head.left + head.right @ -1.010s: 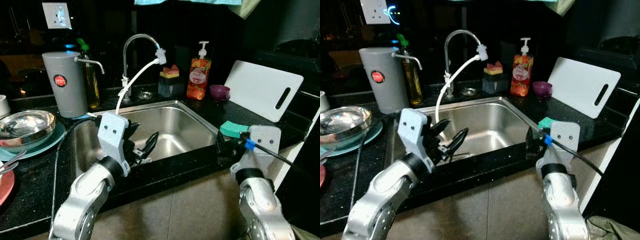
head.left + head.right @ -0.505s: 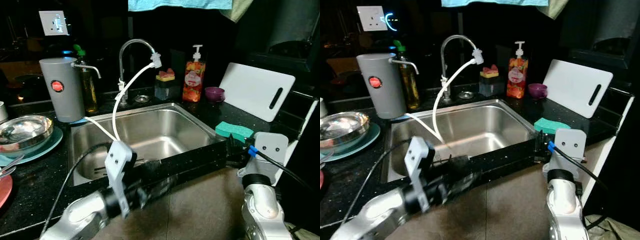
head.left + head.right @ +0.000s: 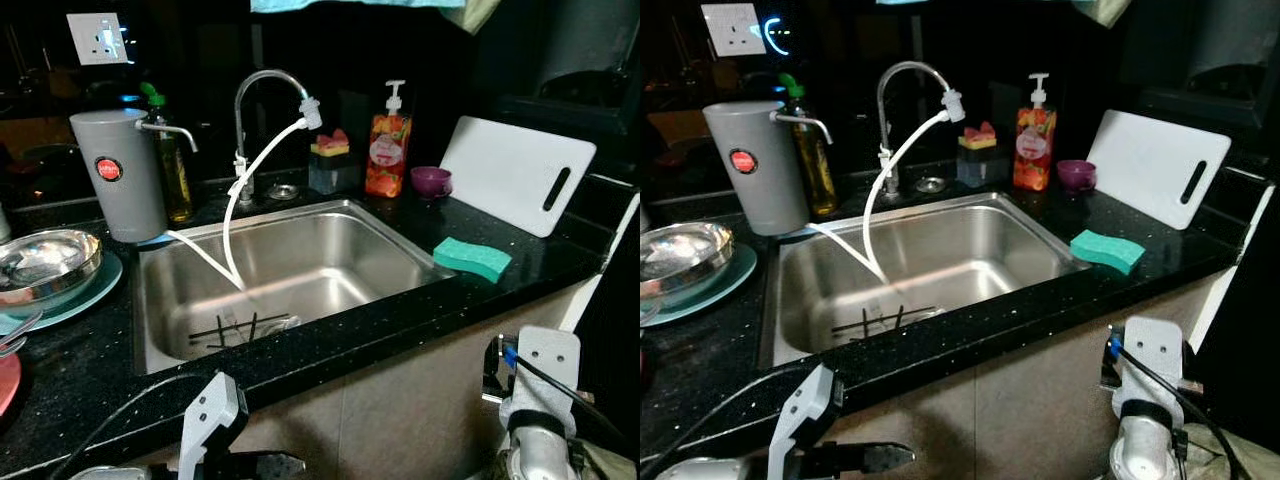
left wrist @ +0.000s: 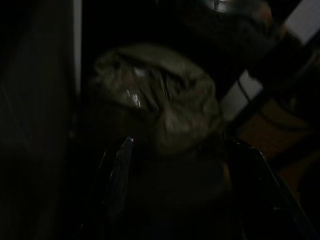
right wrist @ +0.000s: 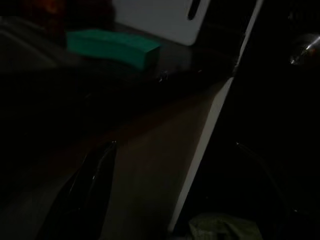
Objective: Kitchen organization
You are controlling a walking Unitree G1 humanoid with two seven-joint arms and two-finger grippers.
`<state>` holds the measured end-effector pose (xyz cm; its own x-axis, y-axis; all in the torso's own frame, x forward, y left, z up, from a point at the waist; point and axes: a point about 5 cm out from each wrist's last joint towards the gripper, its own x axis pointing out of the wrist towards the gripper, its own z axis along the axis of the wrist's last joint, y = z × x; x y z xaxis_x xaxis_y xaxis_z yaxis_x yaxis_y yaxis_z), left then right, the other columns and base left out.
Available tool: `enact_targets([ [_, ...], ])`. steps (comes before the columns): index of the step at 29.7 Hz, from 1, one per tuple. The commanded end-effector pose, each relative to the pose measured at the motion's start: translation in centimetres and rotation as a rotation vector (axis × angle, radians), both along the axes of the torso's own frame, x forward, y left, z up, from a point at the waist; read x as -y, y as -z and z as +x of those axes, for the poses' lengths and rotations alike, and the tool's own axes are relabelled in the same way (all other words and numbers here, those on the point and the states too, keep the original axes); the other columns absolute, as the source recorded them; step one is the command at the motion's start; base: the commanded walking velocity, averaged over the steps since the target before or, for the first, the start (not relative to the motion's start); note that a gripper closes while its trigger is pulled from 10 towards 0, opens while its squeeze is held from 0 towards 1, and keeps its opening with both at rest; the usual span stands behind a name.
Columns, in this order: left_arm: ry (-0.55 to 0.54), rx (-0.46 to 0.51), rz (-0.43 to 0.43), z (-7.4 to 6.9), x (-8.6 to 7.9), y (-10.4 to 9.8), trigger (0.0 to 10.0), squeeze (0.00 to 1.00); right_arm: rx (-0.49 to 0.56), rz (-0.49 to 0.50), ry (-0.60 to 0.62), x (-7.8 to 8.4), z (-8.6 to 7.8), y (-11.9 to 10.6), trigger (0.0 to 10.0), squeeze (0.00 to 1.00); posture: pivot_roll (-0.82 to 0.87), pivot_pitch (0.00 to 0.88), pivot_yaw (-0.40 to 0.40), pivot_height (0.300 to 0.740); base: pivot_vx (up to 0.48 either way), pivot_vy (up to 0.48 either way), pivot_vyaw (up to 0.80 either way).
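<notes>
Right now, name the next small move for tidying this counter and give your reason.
Probably keep lowering the right gripper, away from the counter and the green sponge. Both arms hang below the counter edge, the left gripper low too, and the sponge lies loose on the black counter right of the sink, nearest that arm.

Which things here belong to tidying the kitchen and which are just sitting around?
Likely for the job:
green sponge on the counter
steel bowl on its blue plate
cutlery in the sink

Just lying about:
soap dispenser
cutting board
grey canister
purple cup
</notes>
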<state>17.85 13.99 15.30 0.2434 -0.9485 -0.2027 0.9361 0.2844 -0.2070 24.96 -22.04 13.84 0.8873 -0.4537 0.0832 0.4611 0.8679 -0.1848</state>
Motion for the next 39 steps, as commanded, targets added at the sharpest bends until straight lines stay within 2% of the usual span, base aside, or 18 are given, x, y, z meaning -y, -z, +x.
enact_targets([
  [1,-0.025,-0.03,0.11,-0.4,-0.9,2.2,10.0,0.0,-0.063,-0.011,-0.006,-0.1,-0.5,2.1,10.0,0.0,0.01,0.054,-0.006,0.74,0.0,0.0,0.0],
  [3,-0.067,-0.041,0.19,-0.6,-1.7,4.0,10.0,0.0,-0.12,-0.012,-0.012,-0.2,-1.1,3.8,10.0,0.0,0.01,0.064,-0.002,0.74,0.0,0.0,0.0],
  [4,-0.067,-0.041,0.19,-0.6,-1.7,4.0,10.0,0.0,-0.12,-0.012,-0.012,-0.2,-1.1,3.8,10.0,0.0,0.01,0.064,-0.002,0.74,0.0,0.0,0.0],
  [6,-0.122,-0.031,0.255,-0.4,-2.2,5.6,10.0,0.0,-0.172,-0.006,-0.02,-0.2,-1.5,5.4,10.0,0.0,0.01,0.064,-0.002,0.74,0.0,0.0,0.0],
  [7,-0.122,-0.031,0.255,-0.4,-2.2,5.6,10.0,0.0,-0.172,-0.006,-0.02,-0.2,-1.5,5.4,10.0,0.0,0.01,0.064,-0.002,0.74,0.0,0.0,0.0],
  [9,-0.16,-0.026,0.335,-0.5,-2.8,7.3,10.0,0.0,-0.209,-0.006,-0.023,-0.3,-1.6,6.6,10.0,0.0,0.01,0.069,0.0,0.74,0.0,0.0,0.0],
  [12,-0.178,-0.023,0.407,-0.9,-3.5,8.7,10.0,0.0,-0.222,-0.009,-0.028,-0.5,-1.5,7.2,10.0,0.0,0.01,0.069,0.002,0.74,0.0,0.0,0.0],
  [13,-0.178,-0.023,0.407,-0.9,-3.5,8.7,10.0,0.0,-0.222,-0.009,-0.028,-0.5,-1.5,7.2,10.0,0.0,0.01,0.069,0.002,0.74,0.0,0.0,0.0],
  [17,-0.188,-0.028,0.525,-1.8,-4.6,10.6,10.0,0.0,-0.24,-0.017,-0.058,-0.6,-1.4,8.0,10.0,0.0,0.01,0.07,0.006,0.74,0.0,0.0,0.0],
  [22,-0.237,-0.069,0.522,-2.1,-4.8,11.9,10.0,0.0,-0.293,-0.016,-0.093,-0.7,-1.5,9.6,10.0,0.0,0.01,0.074,0.003,0.74,0.0,0.0,0.0],
  [24,-0.324,-0.114,0.526,-1.7,-5.0,13.3,10.0,0.0,-0.38,-0.002,-0.169,-1.2,-2.0,11.7,10.0,0.0,0.01,0.077,0.002,0.74,0.0,0.0,0.0],
  [25,-0.412,-0.154,0.517,-1.2,-5.2,14.3,10.0,0.0,-0.437,0.019,-0.209,-1.3,-2.4,12.9,10.0,0.0,0.01,0.08,0.0,0.74,0.0,0.0,0.0],
  [26,-0.412,-0.154,0.517,-1.2,-5.2,14.3,10.0,0.0,-0.437,0.019,-0.209,-1.3,-2.4,12.9,10.0,0.0,0.01,0.08,0.0,0.74,0.0,0.0,0.0],
  [29,-0.507,-0.175,0.496,-0.6,-5.0,15.0,10.0,0.0,-0.459,0.07,-0.249,-1.7,-2.5,13.4,10.0,0.0,0.01,0.087,-0.006,0.74,0.0,0.0,0.0],
  [32,-0.548,-0.184,0.481,-0.4,-4.9,15.3,10.0,0.0,-0.45,0.072,-0.261,-2.0,-2.3,13.3,10.0,0.0,0.0,0.093,-0.01,0.74,0.0,0.0,0.0],
  [36,-0.604,-0.213,0.466,-0.6,-5.0,15.7,10.0,0.0,-0.441,0.074,-0.263,-2.0,-2.2,13.2,10.0,0.0,0.0,0.101,-0.012,0.74,0.0,0.0,0.0],
  [39,-0.683,-0.271,0.449,-0.9,-5.2,16.7,10.0,0.0,-0.467,0.086,-0.28,-1.6,-2.6,14.1,10.0,0.0,0.0,0.108,-0.02,0.74,0.0,0.0,0.0],
])
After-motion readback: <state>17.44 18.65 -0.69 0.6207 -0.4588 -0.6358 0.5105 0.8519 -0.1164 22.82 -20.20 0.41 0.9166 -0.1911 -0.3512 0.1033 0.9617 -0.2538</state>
